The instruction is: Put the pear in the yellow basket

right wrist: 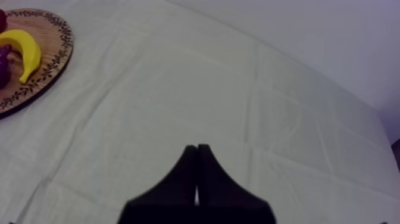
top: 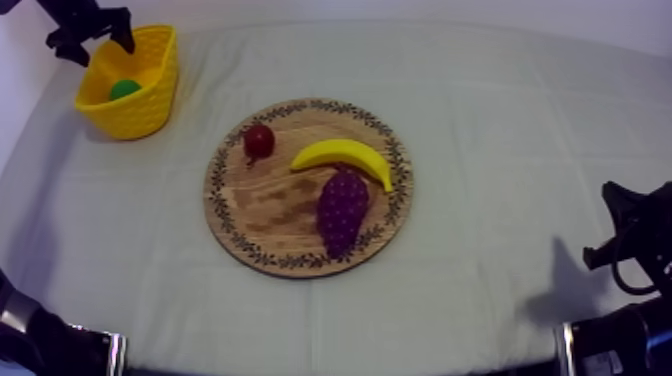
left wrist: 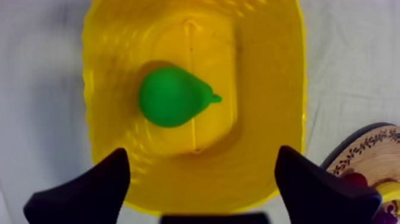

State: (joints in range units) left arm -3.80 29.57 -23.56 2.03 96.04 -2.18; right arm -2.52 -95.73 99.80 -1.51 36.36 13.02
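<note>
The green pear (left wrist: 174, 96) lies on the floor of the yellow basket (left wrist: 107, 71), free of any grip. From above, the pear (top: 124, 89) peeks out of the basket (top: 140, 105) at the table's far left. My left gripper (top: 92, 42) hovers over the basket's far rim, its fingers (left wrist: 89, 190) wide apart and empty, one to each side of the basket. The wooden board (top: 262, 205) sits mid-table. My right gripper (right wrist: 197, 179) rests low at the right (top: 625, 235), its fingers pressed together into a wedge.
On the board lie a banana (top: 345, 156), a bunch of purple grapes (top: 341, 206) and a small red fruit (top: 259, 140). The board's rim (left wrist: 372, 149) lies just past the basket. Bare cloth (top: 510, 130) stretches to the right.
</note>
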